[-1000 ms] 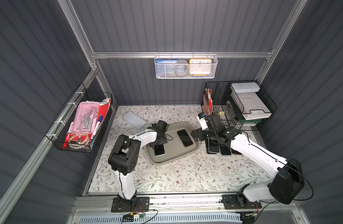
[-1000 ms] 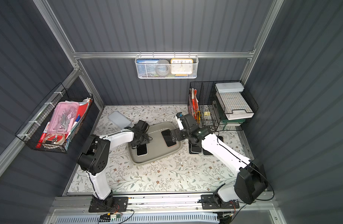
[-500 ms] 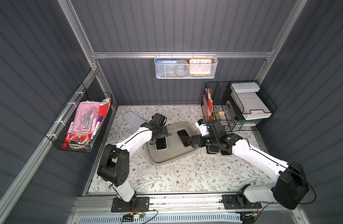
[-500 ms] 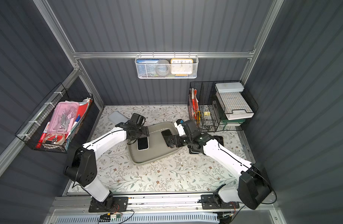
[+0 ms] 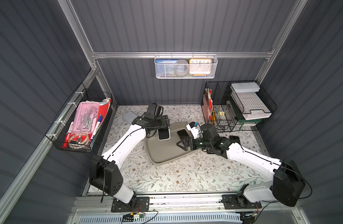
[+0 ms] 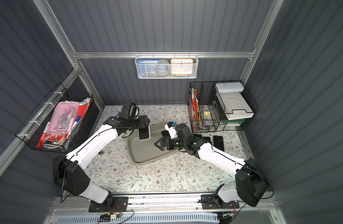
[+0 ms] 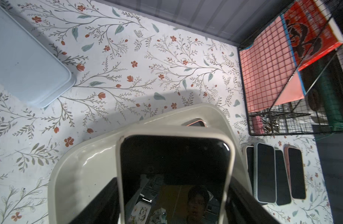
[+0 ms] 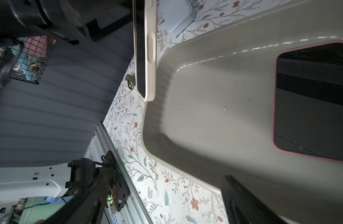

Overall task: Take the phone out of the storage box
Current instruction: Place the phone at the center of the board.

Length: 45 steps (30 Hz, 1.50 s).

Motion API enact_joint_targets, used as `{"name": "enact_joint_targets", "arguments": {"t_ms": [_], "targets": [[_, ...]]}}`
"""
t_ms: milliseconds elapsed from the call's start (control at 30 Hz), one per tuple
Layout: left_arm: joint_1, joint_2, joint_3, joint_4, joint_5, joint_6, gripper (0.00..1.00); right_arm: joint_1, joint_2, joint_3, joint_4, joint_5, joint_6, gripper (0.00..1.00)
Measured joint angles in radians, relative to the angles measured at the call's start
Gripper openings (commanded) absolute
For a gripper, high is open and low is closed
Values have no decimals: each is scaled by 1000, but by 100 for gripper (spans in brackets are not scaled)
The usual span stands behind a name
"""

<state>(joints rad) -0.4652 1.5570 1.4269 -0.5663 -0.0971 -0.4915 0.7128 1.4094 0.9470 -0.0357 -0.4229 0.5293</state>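
Above the storage box's (image 5: 162, 153) twelve-o'clock rim, my left gripper (image 5: 160, 125) was clamped across a white-cased phone's (image 5: 163, 134) long edges. My right gripper (image 5: 183, 144) stood released beside the pink-cased phone (image 8: 312, 100) lying inside at two o'clock. I judged both phones rigid, light, slick-faced and breakable, best taken by the cased edges.

Floral tabletop (image 5: 186, 174) bears the storage box (image 5: 166, 155), a pale slab (image 7: 21, 58), several phones (image 7: 265, 172).

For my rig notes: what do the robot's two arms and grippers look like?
The left arm and right arm: white links, black joints, thin black cables. The left gripper and right gripper are black; the right one's fingers look triangular.
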Motion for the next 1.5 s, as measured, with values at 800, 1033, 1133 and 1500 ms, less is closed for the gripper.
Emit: {"name": "enact_joint_targets", "arguments": {"t_ms": [800,1033,1133,1500], "targets": [[-8,-55,6,-24,104,6,27,85,231,177,209,130,189,49],[-8,-56,17,-35,119,8,30,96,269,217,233,136,202,32],[-8,-56,18,-35,126,11,43,97,269,222,238,142,214,20],[-6,-56,31,-19,140,42,99,97,266,222,262,157,215,0]]}}
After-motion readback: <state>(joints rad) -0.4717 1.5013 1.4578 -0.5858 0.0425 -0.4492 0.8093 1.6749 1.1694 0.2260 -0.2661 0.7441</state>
